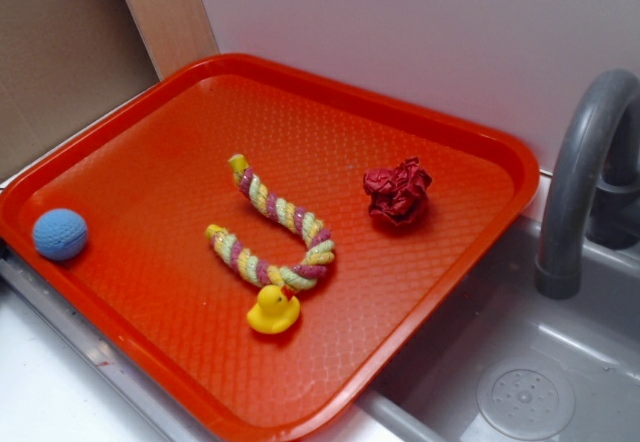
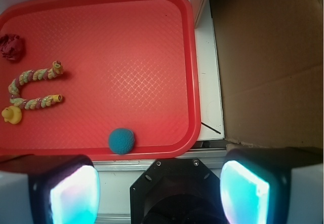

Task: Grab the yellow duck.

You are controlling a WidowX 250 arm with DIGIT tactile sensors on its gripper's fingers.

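Note:
The yellow duck (image 1: 273, 310) sits on the red tray (image 1: 150, 152) near its front edge, touching the bend of the twisted rope (image 1: 275, 232). In the wrist view the duck (image 2: 11, 114) is at the far left, beside the rope (image 2: 33, 87). My gripper (image 2: 159, 196) is open and empty, high above the tray's edge, far from the duck. The gripper does not show in the exterior view.
A blue ball (image 1: 60, 234) lies at the tray's left end and shows in the wrist view (image 2: 121, 140) just ahead of my fingers. A crumpled red ball (image 1: 398, 193) lies at the back right. A grey sink (image 1: 520, 362) with a faucet (image 1: 585, 172) is right of the tray. A cardboard wall (image 2: 268, 57) stands beside the tray.

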